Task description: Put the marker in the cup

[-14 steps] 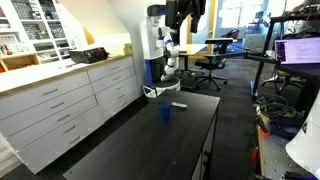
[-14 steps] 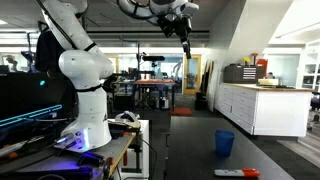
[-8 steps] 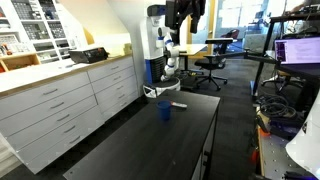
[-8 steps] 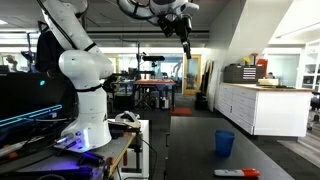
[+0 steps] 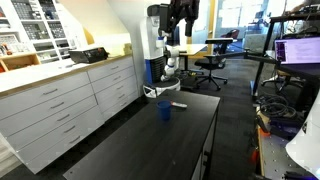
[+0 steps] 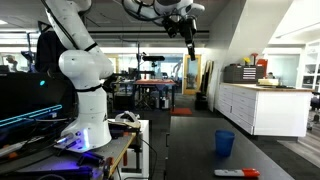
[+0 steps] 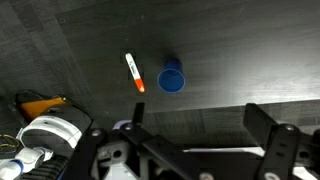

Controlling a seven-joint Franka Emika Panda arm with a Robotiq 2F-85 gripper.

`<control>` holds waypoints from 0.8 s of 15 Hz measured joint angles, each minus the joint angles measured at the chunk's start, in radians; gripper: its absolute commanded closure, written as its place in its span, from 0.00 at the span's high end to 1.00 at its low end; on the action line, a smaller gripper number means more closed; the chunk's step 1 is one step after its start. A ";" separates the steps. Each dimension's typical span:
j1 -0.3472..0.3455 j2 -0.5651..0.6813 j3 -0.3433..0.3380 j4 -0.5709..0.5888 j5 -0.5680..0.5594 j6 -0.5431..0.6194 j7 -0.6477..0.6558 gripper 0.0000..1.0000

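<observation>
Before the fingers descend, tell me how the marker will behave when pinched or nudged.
The marker looks slim, straight and rigid, so it probably stays stiff and feels light. Lying flat on the black table, its pen-shaped body may roll if nudged sideways. It lies apart from the cup, so a small roll likely hits nothing.

In an exterior view, white drawers (image 5: 60, 110) are seen at nine o'clock of the table (image 5: 150, 145), a chair (image 5: 212, 62) at one, a monitor (image 5: 298, 50) at two.
</observation>
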 measured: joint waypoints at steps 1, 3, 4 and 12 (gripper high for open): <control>0.000 0.014 -0.008 0.008 0.000 0.002 -0.004 1.00; 0.000 0.041 -0.028 0.027 -0.001 0.005 -0.014 1.00; 0.000 0.050 -0.040 0.038 0.000 0.005 -0.022 1.00; 0.000 0.073 -0.152 0.093 0.002 0.005 -0.189 1.00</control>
